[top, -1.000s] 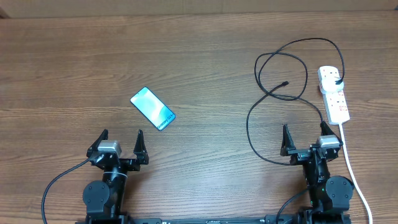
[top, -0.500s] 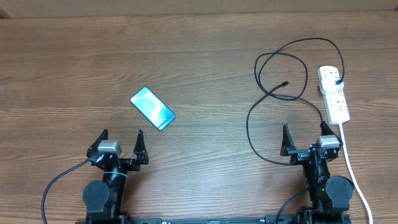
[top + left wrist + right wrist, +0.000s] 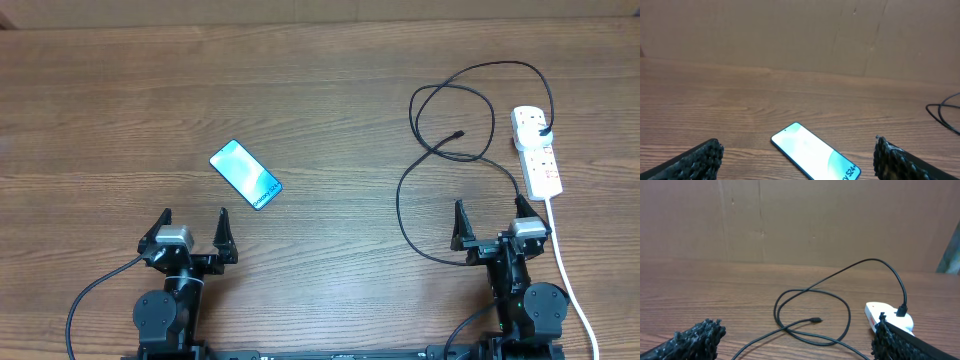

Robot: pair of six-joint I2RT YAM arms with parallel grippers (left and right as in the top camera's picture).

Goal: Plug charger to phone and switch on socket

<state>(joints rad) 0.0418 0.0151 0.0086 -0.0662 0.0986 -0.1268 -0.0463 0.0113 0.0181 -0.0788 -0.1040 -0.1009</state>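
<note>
The phone [image 3: 245,173] lies screen up on the wooden table, left of centre; it also shows in the left wrist view [image 3: 815,156]. My left gripper [image 3: 192,222] is open and empty, just in front of the phone. The white socket strip [image 3: 537,152] lies at the right, with the charger's black plug [image 3: 544,132] in its far end. The black charger cable [image 3: 445,150] loops left of it, its small connector [image 3: 458,134] lying free; the connector shows in the right wrist view [image 3: 815,320]. My right gripper [image 3: 490,213] is open and empty, in front of the cable loops.
The socket's thick white cord [image 3: 566,270] runs down the right side past my right arm. A brown cardboard wall [image 3: 800,35] stands behind the table.
</note>
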